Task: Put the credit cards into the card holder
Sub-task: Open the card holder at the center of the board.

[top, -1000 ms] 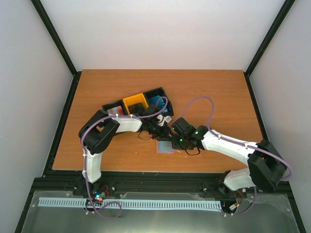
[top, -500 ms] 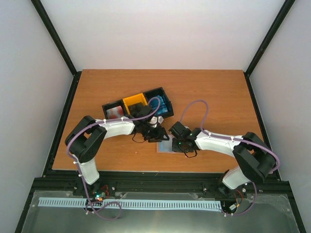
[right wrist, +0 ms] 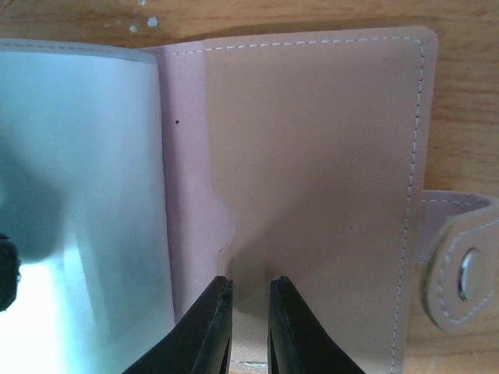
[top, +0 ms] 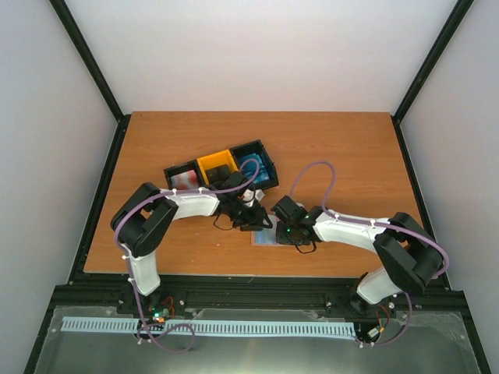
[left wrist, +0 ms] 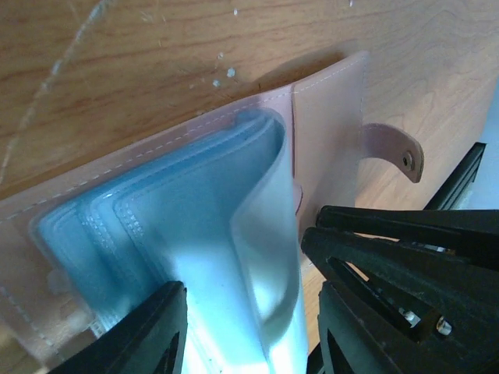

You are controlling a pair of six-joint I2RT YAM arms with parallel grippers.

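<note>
Now, credit cards [top: 185, 180]: red-and-white ones lie in the left black bin [top: 173, 171] at the frame's centre in the top view. Blue ones lie in the right black bin [top: 269, 160], with a yellow bin [top: 204, 165] between.
Left gripper [left wrist: 245, 312]: jaws apart, straddling the raised translucent pockets [left wrist: 265, 202].
Card holder [top: 262, 240]: lying open on the tabletop [top: 335, 148], just below the bins, between both grippers, snap tab [right wrist: 460, 273] out to the right.
Right gripper [right wrist: 249, 292]: jaws nearly together, tips down on the pink inner cover.
</note>
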